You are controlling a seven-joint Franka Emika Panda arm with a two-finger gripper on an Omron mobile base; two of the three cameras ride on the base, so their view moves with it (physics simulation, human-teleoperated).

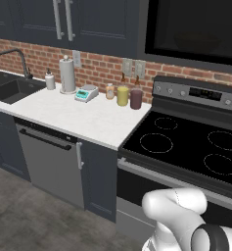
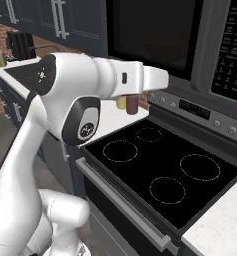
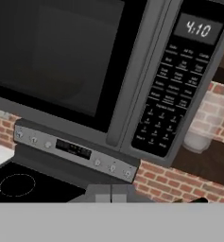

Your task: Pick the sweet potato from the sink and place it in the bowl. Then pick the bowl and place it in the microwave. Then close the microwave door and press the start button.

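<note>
Hanging above the stove, the microwave has its microwave door closed; its keypad reads 4:10. The gripper is clenched, holding nothing, facing the door's lower edge. Yellow and dark-red jars stand at the counter's back edge beside the stove. The sink lies at the counter's far left end, past the paper towel roll.

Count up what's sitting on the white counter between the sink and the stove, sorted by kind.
paper towel roll: 1
soap dispenser: 1
kitchen scale: 1
bottles: 3, namely the small pale bottle, yellow bottle and dark purple bottle
Total: 6
</note>
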